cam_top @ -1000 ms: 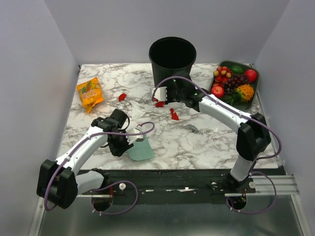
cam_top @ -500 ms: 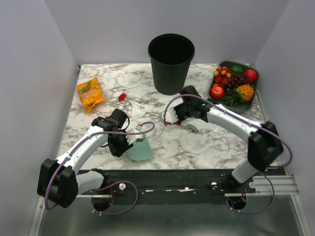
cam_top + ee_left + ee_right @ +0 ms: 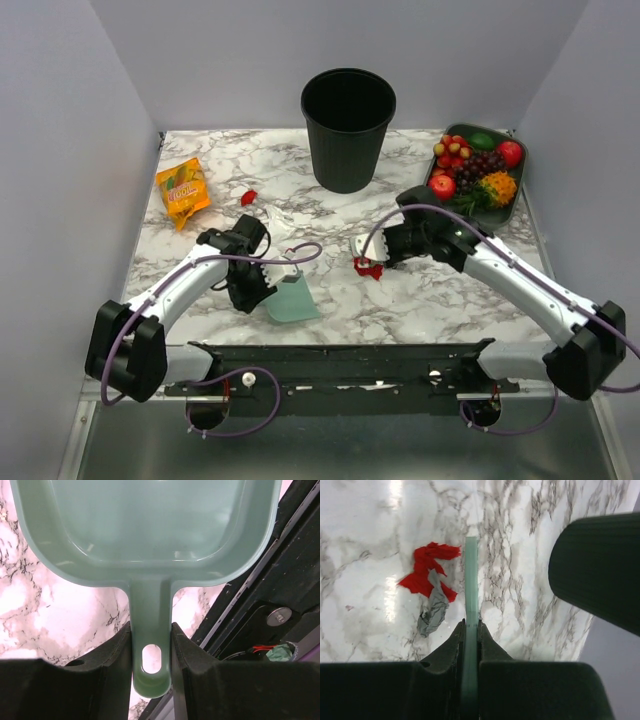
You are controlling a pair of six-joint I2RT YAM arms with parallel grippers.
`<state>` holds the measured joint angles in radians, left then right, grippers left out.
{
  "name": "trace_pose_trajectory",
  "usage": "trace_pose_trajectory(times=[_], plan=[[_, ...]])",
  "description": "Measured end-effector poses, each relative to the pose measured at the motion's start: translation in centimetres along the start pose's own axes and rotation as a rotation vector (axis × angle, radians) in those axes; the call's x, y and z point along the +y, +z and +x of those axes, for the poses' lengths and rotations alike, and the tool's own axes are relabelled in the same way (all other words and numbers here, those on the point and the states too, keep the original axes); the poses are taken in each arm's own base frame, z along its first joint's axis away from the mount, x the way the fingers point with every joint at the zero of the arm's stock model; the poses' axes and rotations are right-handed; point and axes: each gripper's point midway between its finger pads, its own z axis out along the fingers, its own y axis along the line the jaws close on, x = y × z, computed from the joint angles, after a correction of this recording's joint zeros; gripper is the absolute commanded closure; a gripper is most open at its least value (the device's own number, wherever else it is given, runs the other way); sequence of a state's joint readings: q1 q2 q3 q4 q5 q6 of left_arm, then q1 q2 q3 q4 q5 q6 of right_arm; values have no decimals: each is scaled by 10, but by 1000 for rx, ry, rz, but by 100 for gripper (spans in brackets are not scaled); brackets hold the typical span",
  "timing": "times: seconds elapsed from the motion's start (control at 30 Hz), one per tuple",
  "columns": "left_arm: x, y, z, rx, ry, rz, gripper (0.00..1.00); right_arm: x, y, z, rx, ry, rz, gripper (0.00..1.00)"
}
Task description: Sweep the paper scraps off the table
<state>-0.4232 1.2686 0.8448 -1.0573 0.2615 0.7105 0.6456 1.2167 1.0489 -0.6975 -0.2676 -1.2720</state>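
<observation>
A clump of red paper scraps lies mid-table, right at the tip of my right gripper. That gripper is shut on a thin teal brush. In the right wrist view the red scraps and a grey bit lie just left of the brush. One more red scrap sits far left. My left gripper is shut on the handle of the teal dustpan. The dustpan rests near the front edge of the table, left of the clump.
A black bin stands at the back centre. A dark tray of fruit sits back right, and an orange snack packet back left. A dark ribbed shape fills the right wrist view's upper right. The black front rail runs beside the dustpan.
My right arm has swung from beside the bin toward the table's front, dragging the red scraps with the brush. The left arm has nudged the dustpan slightly right.
</observation>
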Motion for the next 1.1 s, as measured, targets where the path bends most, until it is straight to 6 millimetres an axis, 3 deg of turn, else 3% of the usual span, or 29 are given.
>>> trace_pose_trajectory(times=[0.2, 0.43, 0.63, 0.9, 1.0, 1.1], plan=[[1, -4, -6, 5, 47, 1, 100, -44, 24, 24, 127, 329, 78, 99], [8, -15, -12, 27, 101, -40, 100, -67, 3, 48, 284, 624, 269, 99], [25, -14, -16, 78, 108, -78, 100, -46, -2, 62, 393, 762, 260, 99], [36, 5, -26, 149, 141, -79, 100, -1, 24, 75, 494, 906, 144, 100], [37, 9, -31, 161, 162, -82, 100, 6, 36, 70, 486, 976, 101, 99], [38, 10, -36, 166, 180, -89, 100, -4, 46, 52, 426, 1053, 63, 99]])
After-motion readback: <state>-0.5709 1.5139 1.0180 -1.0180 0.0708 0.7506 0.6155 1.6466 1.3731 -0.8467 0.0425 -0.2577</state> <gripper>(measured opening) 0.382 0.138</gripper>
